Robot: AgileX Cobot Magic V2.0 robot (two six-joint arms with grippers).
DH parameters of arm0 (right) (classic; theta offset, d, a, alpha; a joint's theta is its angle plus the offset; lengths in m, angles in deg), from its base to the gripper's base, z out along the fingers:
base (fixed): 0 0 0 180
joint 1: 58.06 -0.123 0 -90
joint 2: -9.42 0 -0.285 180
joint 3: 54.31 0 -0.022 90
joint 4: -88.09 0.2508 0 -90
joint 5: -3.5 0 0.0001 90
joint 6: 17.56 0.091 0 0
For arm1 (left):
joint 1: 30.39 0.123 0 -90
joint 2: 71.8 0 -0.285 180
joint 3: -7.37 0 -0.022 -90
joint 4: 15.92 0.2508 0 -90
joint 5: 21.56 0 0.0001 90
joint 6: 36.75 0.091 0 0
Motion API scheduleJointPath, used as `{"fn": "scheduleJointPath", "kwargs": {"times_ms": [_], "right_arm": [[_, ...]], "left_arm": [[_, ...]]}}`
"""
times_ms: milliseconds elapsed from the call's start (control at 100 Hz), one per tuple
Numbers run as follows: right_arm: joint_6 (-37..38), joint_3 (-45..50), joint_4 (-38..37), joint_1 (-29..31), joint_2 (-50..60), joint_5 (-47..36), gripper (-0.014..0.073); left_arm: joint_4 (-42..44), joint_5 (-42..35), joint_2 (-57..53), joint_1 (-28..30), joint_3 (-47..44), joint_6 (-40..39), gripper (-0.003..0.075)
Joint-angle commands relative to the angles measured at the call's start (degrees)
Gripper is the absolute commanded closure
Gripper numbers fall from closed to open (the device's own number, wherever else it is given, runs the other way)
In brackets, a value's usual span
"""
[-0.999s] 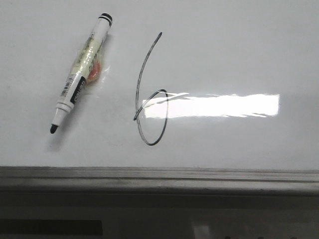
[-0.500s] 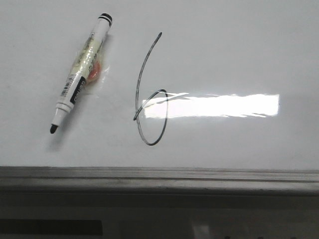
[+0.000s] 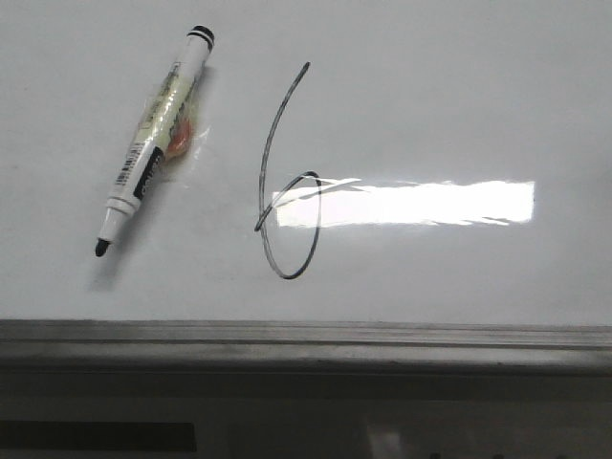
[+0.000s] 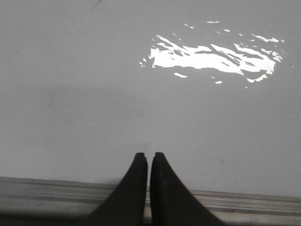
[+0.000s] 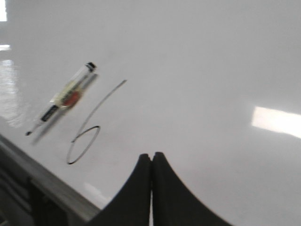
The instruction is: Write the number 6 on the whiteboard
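The number 6 (image 3: 277, 163) is a thin dark line on the whiteboard (image 3: 459, 105), a curved stem ending in a small oval loop. It also shows in the right wrist view (image 5: 87, 132). A marker (image 3: 153, 143) with its black tip uncapped lies flat on the board left of the 6; it also shows in the right wrist view (image 5: 63, 96). My left gripper (image 4: 148, 155) is shut and empty above bare board near the frame. My right gripper (image 5: 151, 155) is shut and empty, off to one side of the 6. Neither gripper shows in the front view.
A grey metal frame strip (image 3: 306, 339) runs along the board's near edge; it also shows in the left wrist view (image 4: 254, 200) and in the right wrist view (image 5: 51, 188). A bright rectangular glare patch (image 3: 421, 203) lies just right of the loop.
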Motion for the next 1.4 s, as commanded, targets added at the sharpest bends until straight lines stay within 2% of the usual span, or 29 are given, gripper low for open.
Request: {"fn": "scheduleJointPath", "kwargs": {"times_ms": [0, 160, 260, 520, 610, 700, 870, 1019, 1389], "right_arm": [[-0.4, -1.3, -0.4, 5.4, -0.7, -4.3, 0.0657], [-0.4, -1.0, -0.4, 16.9, -0.7, -4.5, 0.0657], [-0.4, 0.8, -0.4, 23.1, -0.7, -7.3, 0.0657], [0.3, 6.1, -2.3, 33.4, -0.7, -9.3, 0.0657], [3.3, 8.9, -7.1, 34.3, -0.7, -9.6, 0.0657], [4.8, 12.3, -7.7, 34.3, -0.7, -11.3, 0.0657], [4.8, 12.1, -8.9, 34.3, -0.1, 2.9, 0.0657], [4.6, 12.1, -9.0, 34.3, 5.2, 4.4, 0.0657], [4.6, 12.1, -8.9, 34.4, 4.9, 4.6, 0.0657]], "left_arm": [[-0.3, -2.6, -1.6, -0.1, -1.4, -0.4, 0.0741], [-0.3, -2.6, -1.6, -0.1, -1.4, -0.4, 0.0741], [-0.3, -2.6, -1.6, -0.1, -1.4, -0.4, 0.0741], [-0.3, -2.6, -1.6, -0.1, -1.4, -0.4, 0.0741], [-0.3, -2.6, -1.6, -0.1, -1.4, -0.4, 0.0741], [-0.3, -2.6, -1.6, -0.1, -1.4, -0.4, 0.0741], [-0.4, -2.6, -1.6, -0.1, -1.4, -0.4, 0.0741], [-0.4, -2.6, -1.6, -0.1, -1.4, -0.4, 0.0741], [-0.6, -2.7, -1.6, -0.1, -1.4, -0.4, 0.0741]]}}
